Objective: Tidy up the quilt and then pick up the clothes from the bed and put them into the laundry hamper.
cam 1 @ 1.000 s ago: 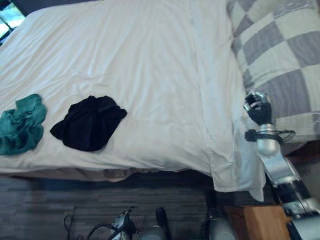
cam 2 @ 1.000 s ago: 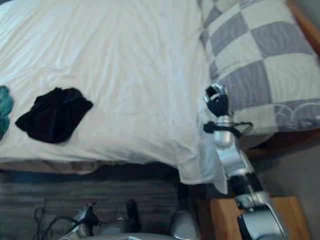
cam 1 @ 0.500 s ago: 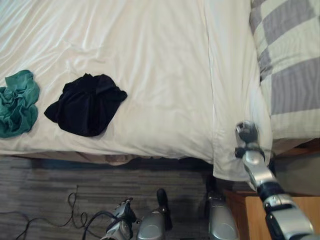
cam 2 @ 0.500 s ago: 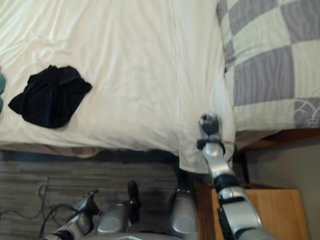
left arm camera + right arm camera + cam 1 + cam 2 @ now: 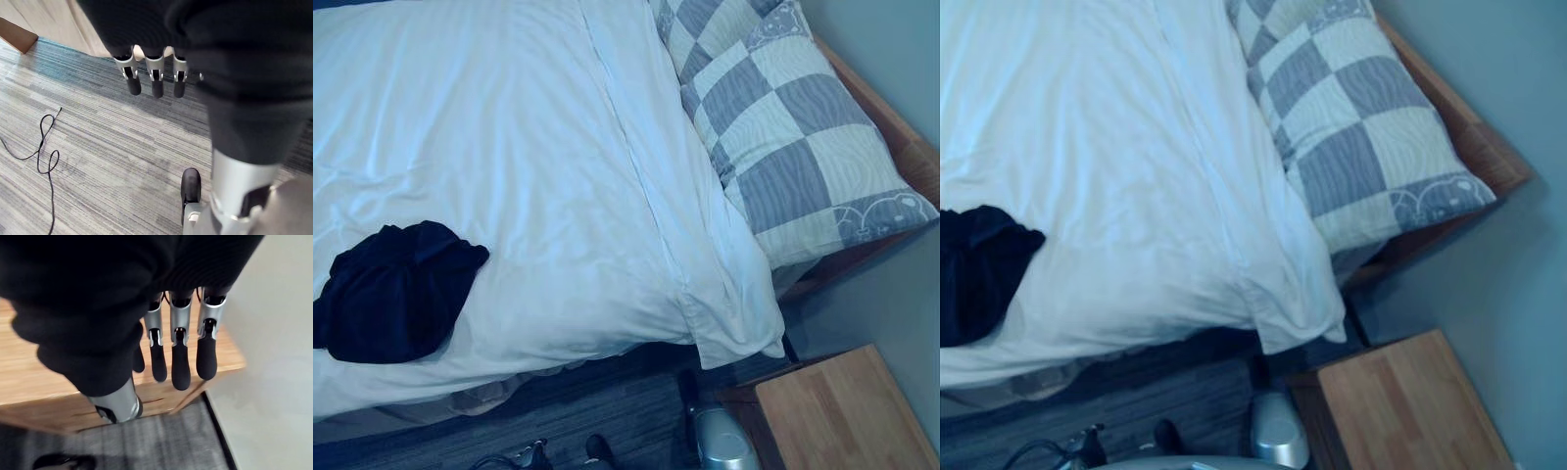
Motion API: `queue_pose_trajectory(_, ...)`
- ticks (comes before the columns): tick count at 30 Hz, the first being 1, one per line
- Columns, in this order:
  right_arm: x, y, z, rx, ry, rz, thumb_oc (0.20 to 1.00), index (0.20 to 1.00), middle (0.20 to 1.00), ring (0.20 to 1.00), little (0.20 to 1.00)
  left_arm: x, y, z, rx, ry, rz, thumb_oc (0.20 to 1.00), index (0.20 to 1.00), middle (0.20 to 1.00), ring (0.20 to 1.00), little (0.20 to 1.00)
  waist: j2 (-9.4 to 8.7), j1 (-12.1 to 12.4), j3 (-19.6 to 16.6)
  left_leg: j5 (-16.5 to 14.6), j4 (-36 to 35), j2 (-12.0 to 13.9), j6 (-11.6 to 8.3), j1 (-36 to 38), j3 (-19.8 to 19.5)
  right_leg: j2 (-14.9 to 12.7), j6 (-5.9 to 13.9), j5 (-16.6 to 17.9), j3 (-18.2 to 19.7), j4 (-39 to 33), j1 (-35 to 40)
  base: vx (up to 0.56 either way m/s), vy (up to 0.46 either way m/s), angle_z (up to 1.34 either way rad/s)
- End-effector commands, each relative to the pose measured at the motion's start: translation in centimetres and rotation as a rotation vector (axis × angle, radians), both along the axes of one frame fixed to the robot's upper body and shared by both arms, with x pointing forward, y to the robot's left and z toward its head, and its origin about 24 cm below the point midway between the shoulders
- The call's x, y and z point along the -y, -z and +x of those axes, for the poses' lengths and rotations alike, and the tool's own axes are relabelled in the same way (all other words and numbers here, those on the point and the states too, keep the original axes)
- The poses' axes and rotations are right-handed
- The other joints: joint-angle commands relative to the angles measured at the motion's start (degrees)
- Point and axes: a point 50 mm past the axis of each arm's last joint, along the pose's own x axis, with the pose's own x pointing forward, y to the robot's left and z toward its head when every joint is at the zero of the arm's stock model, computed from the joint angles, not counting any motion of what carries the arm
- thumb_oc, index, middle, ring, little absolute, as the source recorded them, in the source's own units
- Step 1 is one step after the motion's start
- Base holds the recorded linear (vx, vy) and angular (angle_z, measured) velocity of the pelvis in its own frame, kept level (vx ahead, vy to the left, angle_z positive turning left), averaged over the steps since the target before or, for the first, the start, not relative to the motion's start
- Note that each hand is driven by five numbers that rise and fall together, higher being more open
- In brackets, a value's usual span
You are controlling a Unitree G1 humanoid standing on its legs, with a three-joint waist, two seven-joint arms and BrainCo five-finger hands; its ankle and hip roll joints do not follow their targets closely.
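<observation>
The white quilt (image 5: 509,147) lies spread flat over the bed, and its near corner (image 5: 734,328) hangs over the edge below the pillow. On the quilt near the bed's front edge, at the left, sits a crumpled black garment (image 5: 396,292). My left hand (image 5: 154,81) hangs over the grey floor with straight fingers and holds nothing. Straight and empty too, my right hand (image 5: 178,350) hangs just above the wooden nightstand (image 5: 29,367).
A grey-and-cream checked pillow (image 5: 783,127) lies at the head of the bed against the wooden frame (image 5: 901,147). The nightstand (image 5: 842,411) stands by the bed's corner next to the wall. A black cable (image 5: 44,147) loops on the floor.
The camera has swung right, so the green garment has left the picture. My right arm has come down from the quilt's corner by the pillow and now hangs over the nightstand.
</observation>
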Motion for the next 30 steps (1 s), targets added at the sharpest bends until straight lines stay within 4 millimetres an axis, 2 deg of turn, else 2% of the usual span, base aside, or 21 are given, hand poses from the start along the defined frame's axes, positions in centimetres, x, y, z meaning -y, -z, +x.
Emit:
queue_pose_trajectory(1, 0.9, -1.2, 6.6, 0.142, -0.204, -0.049, 1.000, 1.000, 1.000, 1.000, 1.000, 1.0, -2.8, 8.2, 0.335, -0.008, -0.049, 1.000, 1.000, 1.000, 1.000, 1.000, 1.68, 3.44, 2.65, -4.94, 18.51, -3.50, 0.23, -13.56, -5.06, -0.99, 1.26, -10.78, 0.56, -1.56, 5.54, -0.11, -0.085, 0.39)
queue_pose_trajectory(3, 1.8, -1.9, 8.6, 0.141, -0.306, -0.109, 1.000, 1.000, 1.000, 1.000, 1.000, 2.1, -3.5, 9.8, 0.417, -0.081, -0.137, 1.000, 1.000, 1.000, 1.000, 1.000, 2.73, 5.62, 4.43, 0.84, 26.82, -1.94, -5.28, -20.20, -7.26, -2.29, -0.34, -11.64, -2.09, -3.11, 7.12, -0.14, -0.014, 0.83)
queue_pose_trajectory(4, 1.9, -1.9, 8.8, 0.118, -0.340, -0.135, 1.000, 1.000, 1.000, 1.000, 1.000, 2.3, -3.4, 9.7, 0.420, -0.107, -0.153, 1.000, 1.000, 1.000, 1.000, 1.000, 3.72, 6.21, 4.25, 2.18, 26.22, -0.66, -6.66, -20.49, -7.67, -3.14, -0.23, -11.70, -3.43, -4.27, 7.82, -0.06, 0.167, 1.01)
queue_pose_trajectory(6, 1.9, -1.8, 8.7, 0.105, -0.327, -0.134, 1.000, 1.000, 1.000, 1.000, 1.000, 2.5, -3.1, 9.4, 0.402, -0.106, -0.156, 1.000, 1.000, 1.000, 1.000, 1.000, 4.12, 6.48, 3.47, 1.94, 24.11, 0.77, -6.03, -19.71, -7.81, -4.28, 0.33, -11.44, -4.18, -5.07, 8.21, 0.02, 0.199, 0.90)
queue_pose_trajectory(8, 1.6, -2.0, 9.5, 0.143, -0.298, -0.116, 1.000, 1.000, 1.000, 1.000, 1.000, 2.9, -2.5, 8.4, 0.373, -0.125, -0.163, 1.000, 1.000, 1.000, 1.000, 1.000, 4.37, 6.48, 1.71, 0.46, 18.83, 3.15, -4.64, -17.12, -9.05, -7.04, 1.76, -10.91, -5.00, -5.84, 8.96, 0.13, 0.453, 0.65)
queue_pose_trajectory(9, 0.9, -2.3, 10.8, 0.206, -0.285, -0.099, 1.000, 1.000, 1.000, 1.000, 1.000, 2.9, -2.0, 7.4, 0.353, -0.170, -0.162, 1.000, 1.000, 1.000, 1.000, 1.000, 4.78, 6.54, -0.02, 2.76, 10.63, 7.13, -5.22, -14.60, -12.11, -10.09, 3.98, -9.70, -4.86, -6.99, 9.02, 0.18, 0.708, 0.36)
queue_pose_trajectory(12, 0.6, -2.3, 10.9, 0.242, -0.244, -0.071, 1.000, 1.000, 1.000, 1.000, 1.000, 2.7, -1.4, 6.1, 0.311, -0.193, -0.139, 1.000, 1.000, 1.000, 1.000, 1.000, 4.54, 6.20, -2.26, 7.70, 4.30, 14.17, -7.71, -13.13, -13.24, -14.88, 6.91, -8.73, -5.60, -8.44, 10.28, 0.16, 0.695, 0.23)
queue_pose_trajectory(14, 0.5, -1.7, 9.4, 0.200, -0.217, -0.049, 1.000, 1.000, 1.000, 1.000, 1.000, 2.2, -1.1, 5.1, 0.256, -0.153, -0.104, 1.000, 1.000, 1.000, 1.000, 1.000, 5.20, 5.84, -4.17, 7.19, -0.37, 15.17, -9.12, -10.99, -10.14, -16.82, 8.31, -8.56, -7.11, -6.80, 10.95, 0.22, 0.626, 0.23)
queue_pose_trajectory(15, 0.5, -1.5, 8.8, 0.182, -0.202, -0.044, 1.000, 1.000, 1.000, 1.000, 1.000, 2.3, -1.2, 5.5, 0.256, -0.109, -0.094, 1.000, 1.000, 1.000, 1.000, 1.000, 4.76, 5.71, -4.52, 6.46, -0.02, 14.05, -9.59, -10.85, -9.11, -18.58, 8.31, -5.85, -7.66, -6.34, 11.71, 0.17, 0.449, 0.45)
queue_pose_trajectory(16, 0.5, -1.5, 8.8, 0.182, -0.201, -0.044, 1.000, 1.000, 1.000, 1.000, 1.000, 2.3, -1.2, 5.5, 0.256, -0.108, -0.094, 1.000, 1.000, 1.000, 1.000, 1.000, 4.62, 5.71, -4.44, 6.43, -0.01, 13.90, -9.55, -10.74, -9.10, -18.73, 8.31, -5.77, -7.73, -6.53, 11.95, 0.11, 0.648, 0.66)
queue_pose_trajectory(17, -0.3, -1.3, 8.9, 0.180, -0.184, -0.027, 1.000, 1.000, 1.000, 1.000, 1.000, 1.0, -1.5, 5.8, 0.233, -0.071, -0.039, 1.000, 1.000, 1.000, 1.000, 1.000, 3.01, 5.60, -3.54, 3.54, 1.11, 9.57, -7.12, -10.59, -8.39, -23.33, 8.31, 3.94, -9.33, -2.40, 8.67, 0.02, 0.641, 0.58)
queue_pose_trajectory(18, -0.7, -1.1, 8.5, 0.167, -0.188, -0.018, 1.000, 1.000, 1.000, 1.000, 1.000, 0.4, -1.6, 5.6, 0.217, -0.057, -0.022, 1.000, 1.000, 1.000, 1.000, 1.000, 3.10, 5.89, -3.20, 2.52, 1.40, 8.56, -5.86, -9.92, -6.68, -24.07, 7.11, 3.39, -12.45, -0.47, 7.90, 0.02, 0.642, 0.25)
queue_pose_trajectory(19, -0.7, -1.1, 8.5, 0.168, -0.188, -0.018, 1.000, 1.000, 1.000, 1.000, 1.000, 0.4, -1.6, 5.6, 0.217, -0.057, -0.022, 1.000, 1.000, 1.000, 1.000, 1.000, 3.04, 5.89, -3.34, 2.56, 1.43, 8.48, -5.80, -10.12, -6.67, -24.14, 7.12, 3.49, -12.42, -0.51, 7.73, 0.05, 0.597, -0.17)
queue_pose_trajectory(20, -1.3, -1.1, 8.8, 0.176, -0.207, -0.002, 1.000, 1.000, 1.000, 1.000, 1.000, -0.2, -1.7, 5.6, 0.200, -0.034, -0.013, 1.000, 1.000, 1.000, 1.000, 1.000, 3.68, 5.26, -2.90, 1.92, 0.53, 6.74, -4.10, -8.75, -4.54, -19.45, 5.12, -1.12, -13.42, 4.66, 5.06, 0.09, 0.593, -0.22)
queue_pose_trajectory(22, -1.9, -0.9, 8.7, 0.178, -0.208, 0.013, 1.000, 1.000, 1.000, 1.000, 1.000, -1.0, -1.7, 5.0, 0.157, -0.019, 0.006, 1.000, 1.000, 1.000, 1.000, 1.000, 4.31, 3.45, -2.23, 1.49, -0.43, 4.85, -2.91, -7.79, -3.68, -8.53, 4.09, -7.81, -11.12, 6.76, 2.62, 0.14, 0.650, -0.28)
queue_pose_trajectory(23, -2.1, -0.9, 8.9, 0.184, -0.210, 0.014, 1.000, 1.000, 1.000, 1.000, 1.000, -1.2, -1.6, 4.7, 0.134, -0.009, 0.015, 1.000, 1.000, 1.000, 1.000, 1.000, 4.38, 2.48, -1.86, 1.10, -0.43, 3.53, -2.43, -7.20, -3.39, -3.38, 3.70, -9.22, -9.77, 6.19, 1.54, 0.15, 0.440, -0.22)
queue_pose_trajectory(25, -2.1, -1.1, 9.5, 0.198, -0.239, 0.004, 1.000, 1.000, 1.000, 1.000, 1.000, -1.1, -1.4, 4.3, 0.107, -0.013, 0.009, 1.000, 1.000, 1.000, 1.000, 1.000, 4.40, 1.59, -1.51, -0.91, -0.28, 0.16, -1.54, -5.59, -3.13, 2.20, 2.46, -9.65, -8.43, 2.38, 1.69, 0.20, 0.380, 0.08)
queue_pose_trajectory(26, -1.8, -1.3, 10.1, 0.197, -0.284, -0.014, 1.000, 1.000, 1.000, 1.000, 1.000, -1.2, -1.1, 3.6, 0.085, -0.044, 0.012, 1.000, 1.000, 1.000, 1.000, 1.000, 4.47, 1.12, -0.80, -4.43, 3.51, -1.96, -0.69, -5.09, -3.89, 3.40, 1.50, -9.29, -7.60, 1.25, 0.55, 0.22, 0.345, 0.23)
queue_pose_trajectory(28, -1.6, -1.6, 10.6, 0.203, -0.335, -0.025, 1.000, 1.000, 1.000, 1.000, 1.000, -0.4, -0.9, 3.6, 0.100, -0.058, -0.014, 1.000, 1.000, 1.000, 1.000, 1.000, 4.61, 1.12, 0.10, -8.36, 15.92, -4.61, -0.73, -7.33, -5.47, 1.80, -0.67, -10.46, -6.91, -0.90, 2.66, 0.23, 0.274, 0.26)
queue_pose_trajectory(29, -1.3, -1.9, 11.3, 0.216, -0.370, -0.040, 1.000, 1.000, 1.000, 1.000, 1.000, 0.3, -1.0, 4.3, 0.135, -0.077, -0.044, 1.000, 1.000, 1.000, 1.000, 1.000, 5.11, 1.39, 0.73, -6.12, 25.24, -4.78, -3.24, -11.35, -6.00, 1.93, -1.36, -9.92, -5.00, -2.16, 3.59, 0.15, 0.148, 0.44)
queue_pose_trajectory(30, -1.3, -1.9, 11.3, 0.216, -0.370, -0.040, 1.000, 1.000, 1.000, 1.000, 1.000, 0.3, -1.0, 4.3, 0.135, -0.077, -0.044, 1.000, 1.000, 1.000, 1.000, 1.000, 5.12, 1.37, 0.67, -6.13, 25.27, -4.78, -3.24, -11.43, -6.01, 1.93, -1.36, -9.92, -5.02, -2.16, 3.53, 0.09, 0.188, 0.79)
